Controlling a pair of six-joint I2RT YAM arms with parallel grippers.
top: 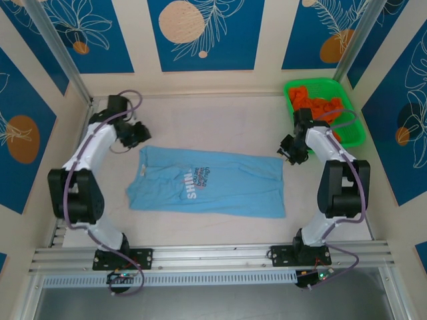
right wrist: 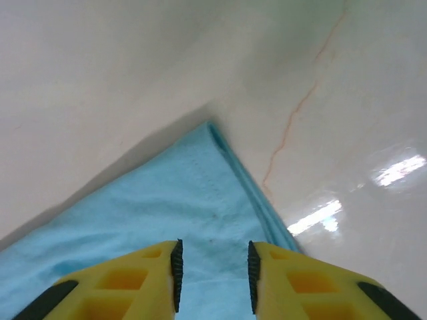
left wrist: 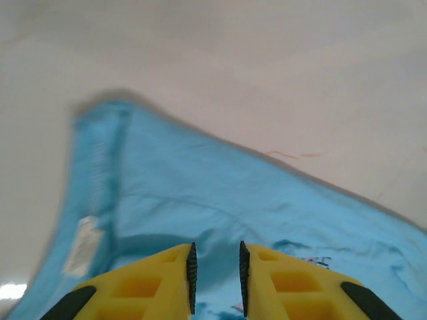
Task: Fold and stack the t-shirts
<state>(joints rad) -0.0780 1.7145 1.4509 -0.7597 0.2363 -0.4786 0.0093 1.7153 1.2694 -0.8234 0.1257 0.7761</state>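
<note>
Left jaws, right jaws — narrowly parted, empty — hover over far corners of the blue t-shirt (top: 210, 181).

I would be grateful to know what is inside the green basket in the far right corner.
A crumpled orange t-shirt lies in the green basket. Whatever sits beneath the cloth is hidden, and the right arm covers the basket's near left part.

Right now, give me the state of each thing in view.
Blue shirt: lying flat, lettering up, unheld.
Orange shirt: bunched up in the basket.
Basket: upright, holding the orange shirt.
Left gripper: open, near the blue shirt's collar end.
Right gripper: open, near the blue shirt's hem corner.
</note>
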